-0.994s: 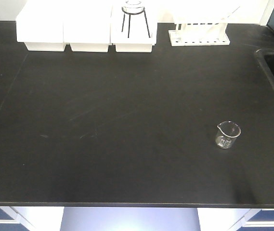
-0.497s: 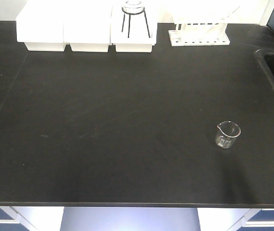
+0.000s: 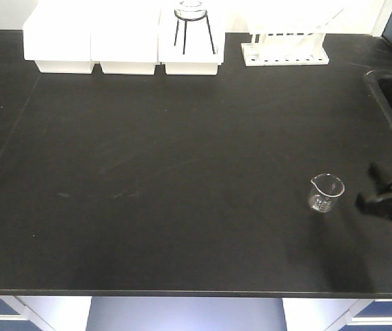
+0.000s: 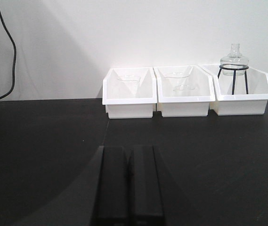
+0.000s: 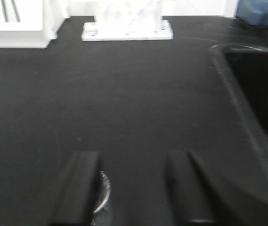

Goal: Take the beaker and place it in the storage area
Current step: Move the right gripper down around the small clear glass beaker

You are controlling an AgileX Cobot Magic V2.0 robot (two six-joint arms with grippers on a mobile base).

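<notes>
While the beaker (image 3: 326,193) stood upright on the right part of the table (image 3: 182,172), the right end effector (image 5: 131,162) hung just to its right, released, fingers (image 5: 79,183) spread; the glass showed by the left-hand finger, not between them. Clenched on nothing, the left end effector (image 4: 129,153) faced the white bins (image 4: 181,109), well apart

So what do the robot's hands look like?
Both are matte black. The left gripper has two long, flat, rectangular fingers, like little planks. The right gripper has the same kind of dark, blocky fingers, though they look a bit blurry here. No cables or markings show on either.
</notes>
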